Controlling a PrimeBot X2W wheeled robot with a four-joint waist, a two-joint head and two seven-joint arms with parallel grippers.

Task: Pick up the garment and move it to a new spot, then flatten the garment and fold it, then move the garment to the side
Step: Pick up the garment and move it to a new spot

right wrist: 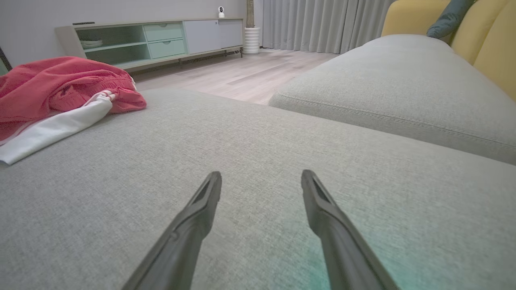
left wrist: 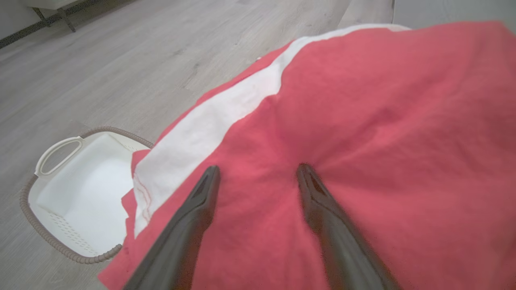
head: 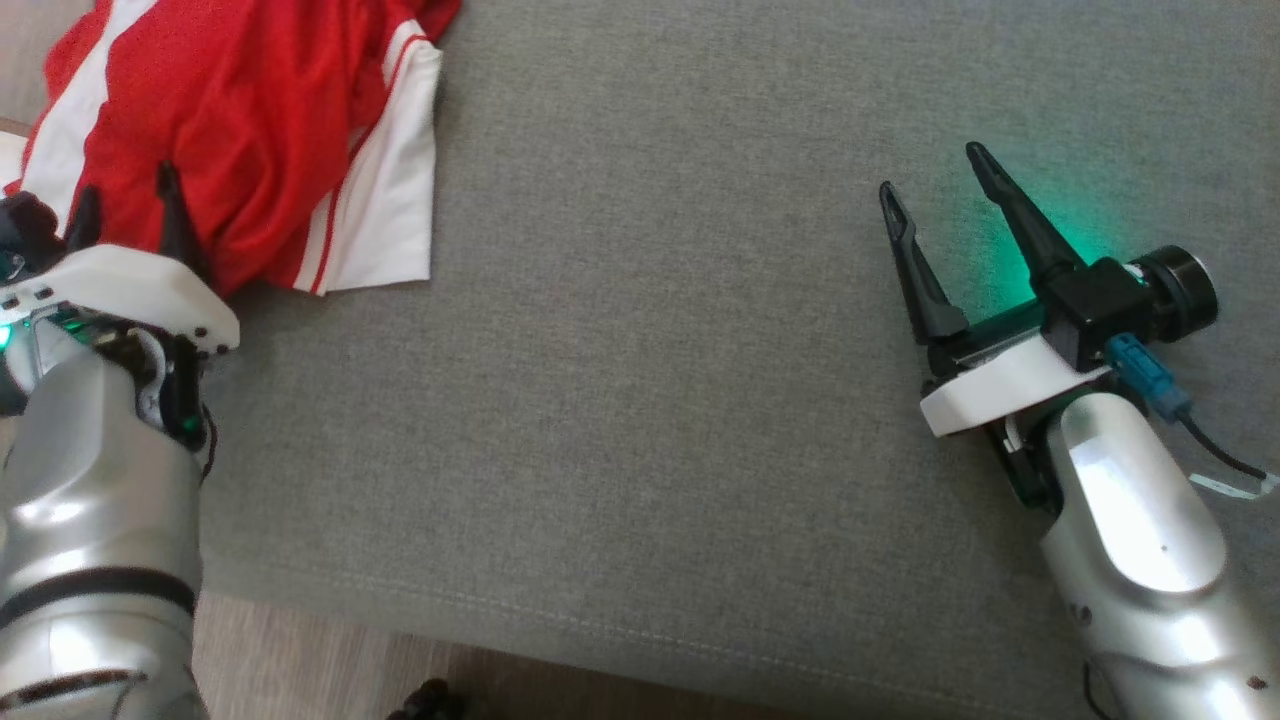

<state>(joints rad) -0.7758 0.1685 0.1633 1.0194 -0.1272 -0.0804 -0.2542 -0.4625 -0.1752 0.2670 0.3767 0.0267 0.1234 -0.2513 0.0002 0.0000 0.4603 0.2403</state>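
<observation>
The left gripper (head: 127,180) stood open at the red garment (head: 250,120), the right gripper (head: 928,167) open above the grey cushion (head: 650,350).

I assess this as a home living room. Evidence: I am working over a grey upholstered sofa seat (right wrist: 258,133) with yellow back cushions (right wrist: 496,48) at the far right. A low sideboard (right wrist: 161,40) with drawers stands by floor-length curtains (right wrist: 322,24). There is pale wood-look flooring (right wrist: 242,76), and a white laundry basket (left wrist: 80,193) sits on it at the left.
</observation>
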